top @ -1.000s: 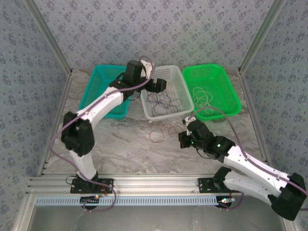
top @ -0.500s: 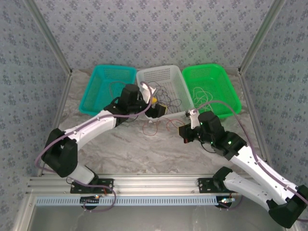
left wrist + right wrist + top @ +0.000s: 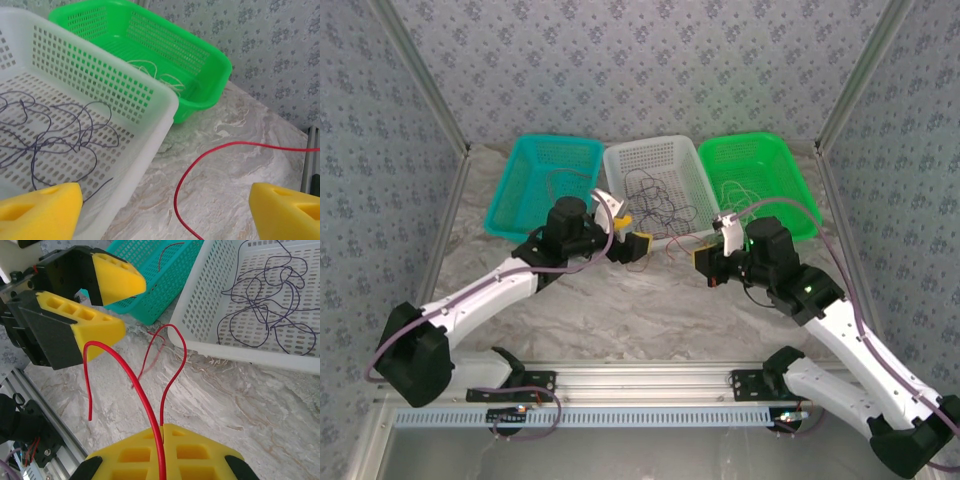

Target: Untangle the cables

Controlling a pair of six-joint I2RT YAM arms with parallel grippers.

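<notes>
Three baskets line the back of the table [image 3: 620, 310]: a teal basket [image 3: 535, 180], a white basket [image 3: 650, 146] and a green basket [image 3: 775, 160]. From above, the left gripper [image 3: 632, 235] and right gripper [image 3: 704, 262] face each other just before the white one. The right wrist view is plainer: its pads pinch the red cable [image 3: 161, 432], which loops over the marble, and the left jaws gape wide. The left wrist view adds pale cables [image 3: 155, 75] in the green basket and dark cables [image 3: 55, 135] in the white.

Lab robot cell: aluminium frame [image 3: 640, 380], patterned wall panels [image 3: 640, 70], marble-print tabletop [image 3: 620, 310].
</notes>
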